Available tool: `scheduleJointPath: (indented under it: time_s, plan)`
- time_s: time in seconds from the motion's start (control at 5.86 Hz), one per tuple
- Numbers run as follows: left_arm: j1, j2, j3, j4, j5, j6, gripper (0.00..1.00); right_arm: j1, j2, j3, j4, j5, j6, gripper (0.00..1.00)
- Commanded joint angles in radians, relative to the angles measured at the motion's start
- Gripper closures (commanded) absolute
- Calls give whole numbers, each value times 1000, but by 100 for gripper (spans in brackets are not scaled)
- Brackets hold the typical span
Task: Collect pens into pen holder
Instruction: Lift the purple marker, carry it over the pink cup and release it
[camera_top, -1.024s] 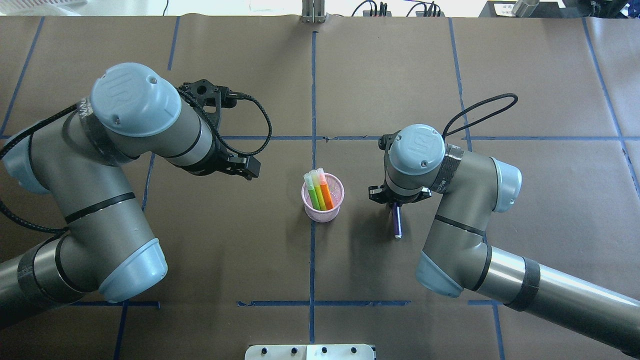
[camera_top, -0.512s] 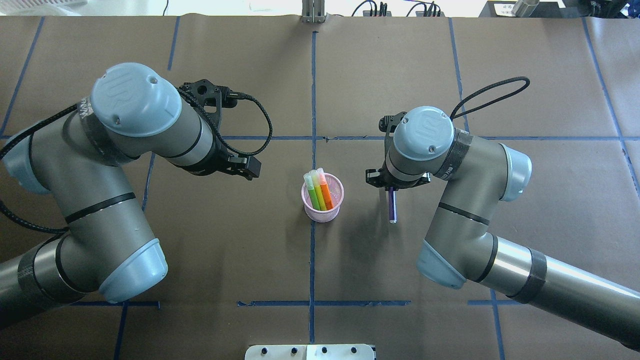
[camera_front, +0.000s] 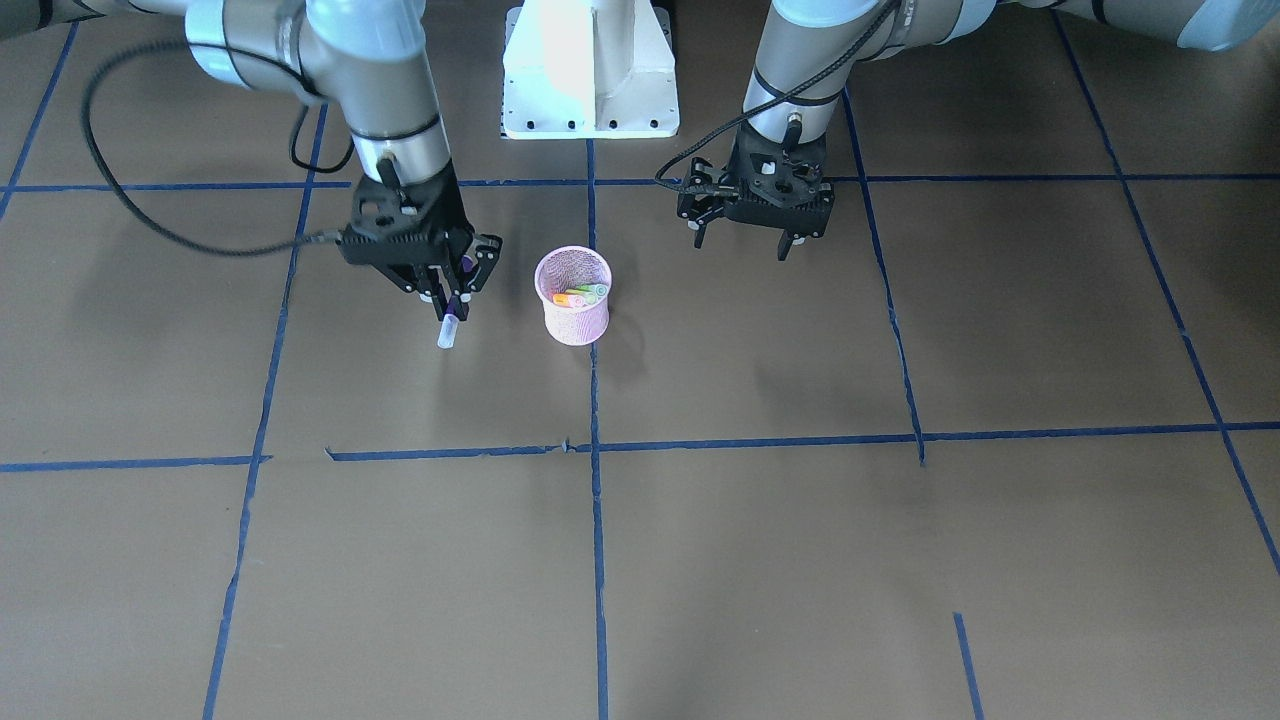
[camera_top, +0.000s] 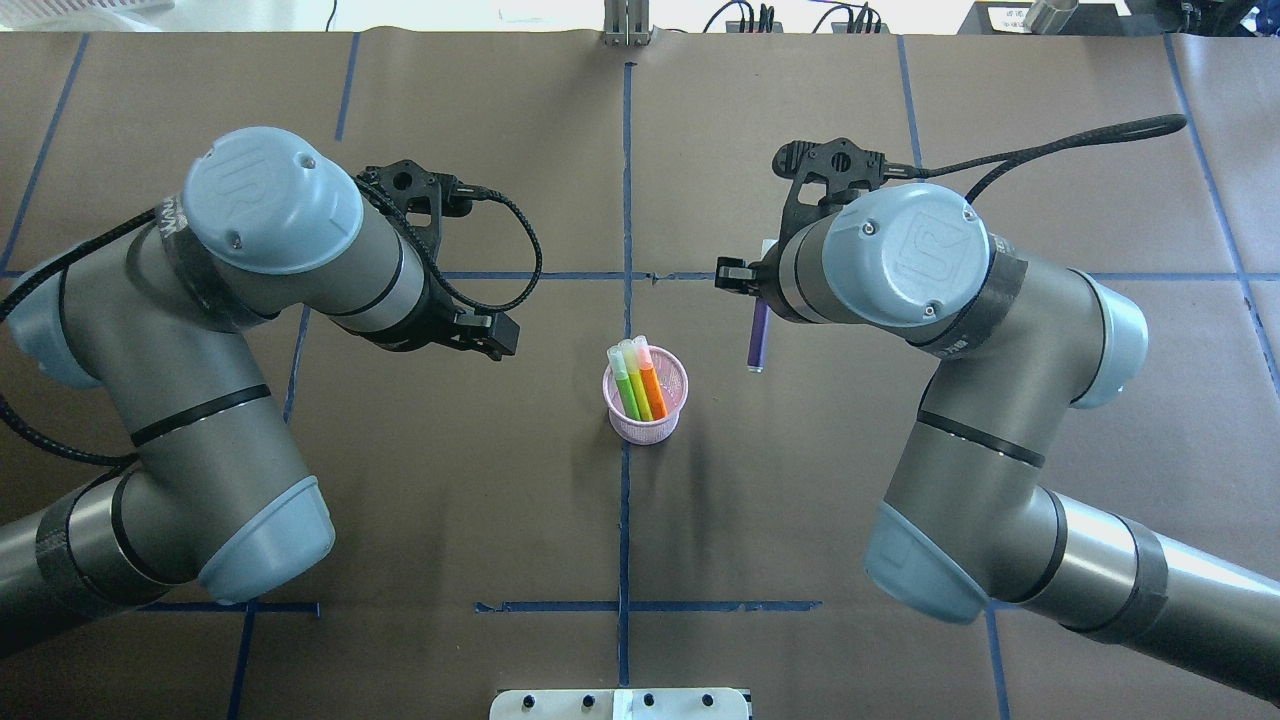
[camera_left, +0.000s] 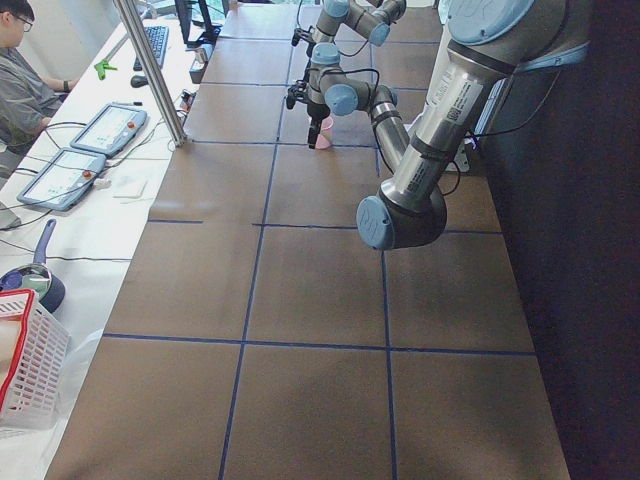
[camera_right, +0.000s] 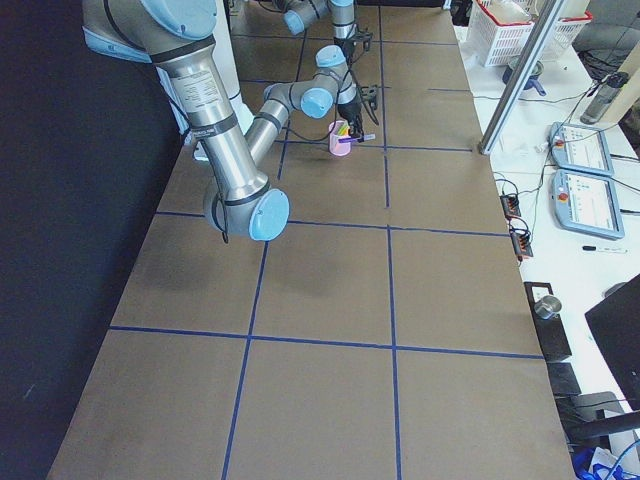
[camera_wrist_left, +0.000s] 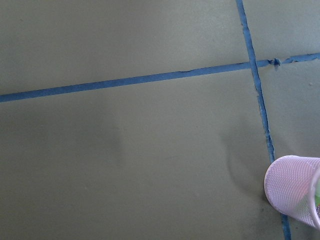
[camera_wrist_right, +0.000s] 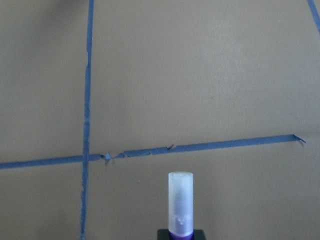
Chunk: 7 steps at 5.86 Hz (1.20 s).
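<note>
Item 1. My right claw (camera_front: 441, 296): clenched on the purple pen (camera_front: 448, 328), gripped at its coloured barrel. Its pale translucent cap end sticks out past my fingers and points down and away from me. The pen hangs off the counter (camera_front: 700, 550), touching nothing else.

Item 2. Pen holder (camera_front: 572, 318): pink wire-mesh cup, upright on the counter, standing on a blue tape line (camera_front: 596, 520). The purple pen is near the holder, on its side toward my right arm, apart from its rim and outside it.

Item 3. Contents of the holder: an orange pen, a yellow pen and a green pen (camera_top: 634, 396), leaning together inside, pale caps up and rising past the rim.

Item 4. My left claw (camera_front: 742, 245): released, fingers spread, gripping nothing. It hovers above the counter on the holder's other side, farther from the holder than the right claw. Its wrist camera catches the holder at the lower corner of its view.
</note>
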Motion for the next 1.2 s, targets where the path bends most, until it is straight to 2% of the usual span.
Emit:
scheduleJointPath:
  time_s: [0.0,0.34,0.68,1.02]
  plan:
    - [0,10,1,0,0,0,0,-154,30,35,1,-388,142,100]
    - [0,12,2,-1,-1,0,0,-303,29,10,3,-717,211,100]
    - [0,12,2,-3,-1,0,0,-374,32,-106,4,-814,329,100]
    - [0,10,2,-3,-1,0,0,-385,33,-145,6,-845,330,100]
